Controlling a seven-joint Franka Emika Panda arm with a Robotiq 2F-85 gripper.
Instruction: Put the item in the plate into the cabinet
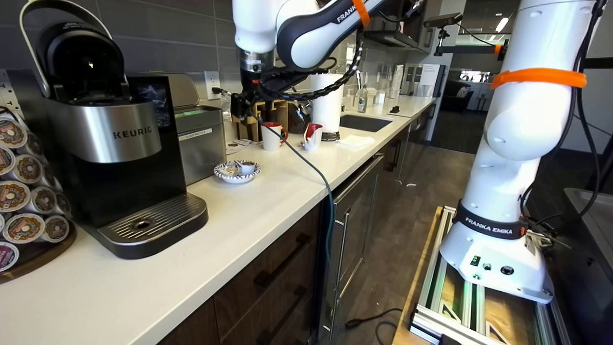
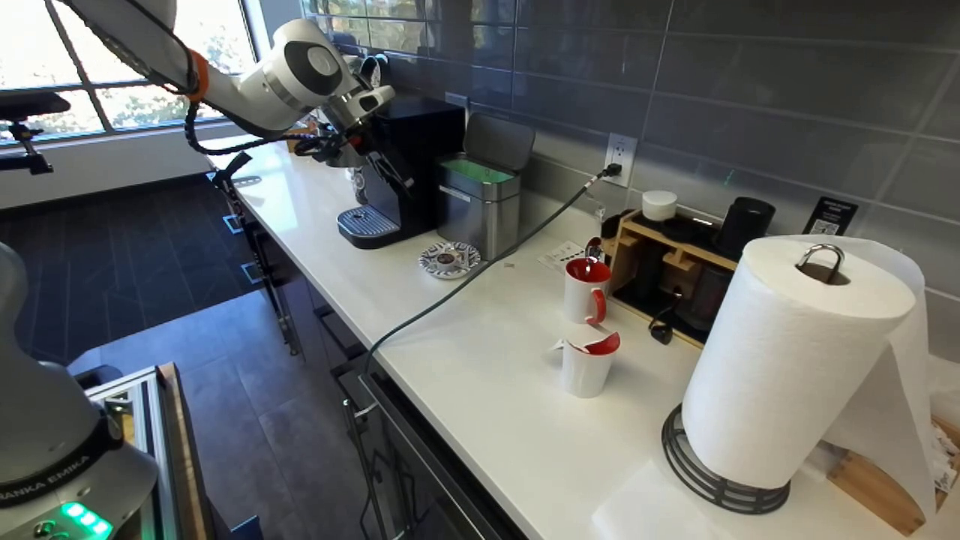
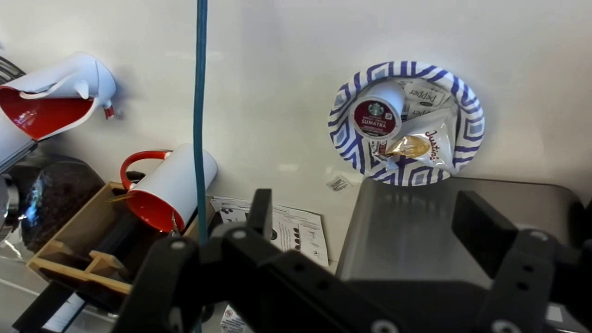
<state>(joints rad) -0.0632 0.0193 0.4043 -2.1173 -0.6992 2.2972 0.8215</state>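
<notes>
- Wrist view: the plate sits in the upper right of the frame, higher in it than my claw, which is spread wide with nothing between its fingers.
- Several things lie in that plate: a Sumatra coffee pod, a glossy Justin's packet and pepper sachets. Which one is meant I cannot tell; the pod looks the easiest for me to hold.
- To take it well, I should travel across until the pod lies between my fingers, come straight down, and keep the tips inside the rim — leaning on it could tip so light a dish.
- I judge the pod's wall firm enough for a steady pinch; the packet may bend and slip.
- The metal bin stands just beside the plate, lid raised; whether they touch I cannot tell, so the finger on that side needs care.
- A blue-green cable slants across the white counter in the middle of an exterior view — best not to snag it.
- Dark cabinet fronts run along the bottom middle of an exterior view; which one I must fill I cannot tell.
- Daylit windows fill the upper left of an exterior view, over a dark floor.
</notes>
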